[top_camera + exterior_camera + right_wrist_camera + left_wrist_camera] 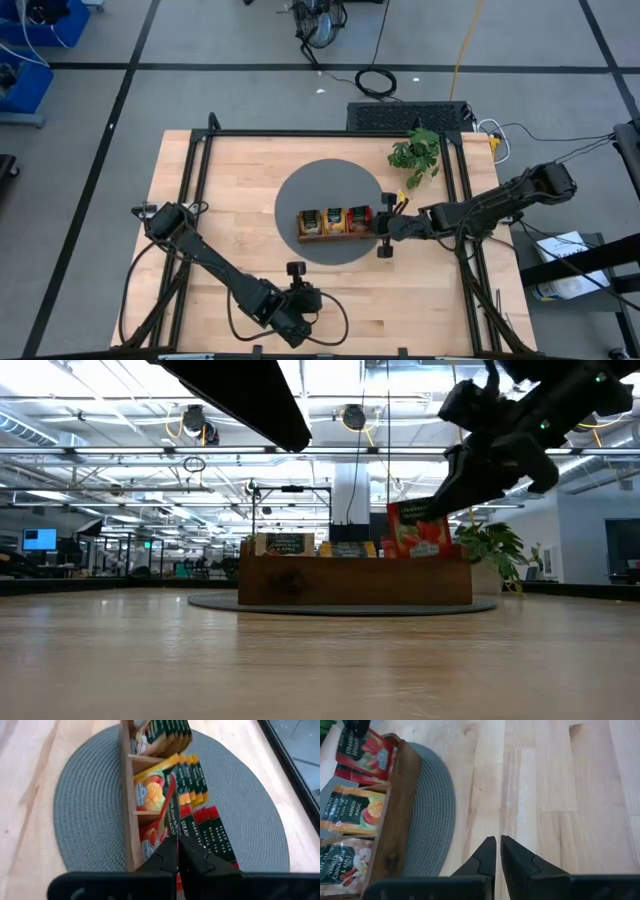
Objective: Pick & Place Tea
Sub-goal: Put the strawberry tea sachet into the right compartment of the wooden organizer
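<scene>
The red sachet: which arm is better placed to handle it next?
Probably the right. Its gripper is already shut on a red sachet at the tray's red end; the left gripper sits over bare table.

grey floor [230, 40], bright ceiling lights [120, 390]

This is looking like a robotics lab in a big open hall: strip lights [90, 405] and ducts are running overhead, monitors [40, 539] are glowing at far desks, cables [376, 80] are lying on the grey floor [200, 40], and a black frame [330, 133] is edging the wooden counter [220, 200].
</scene>
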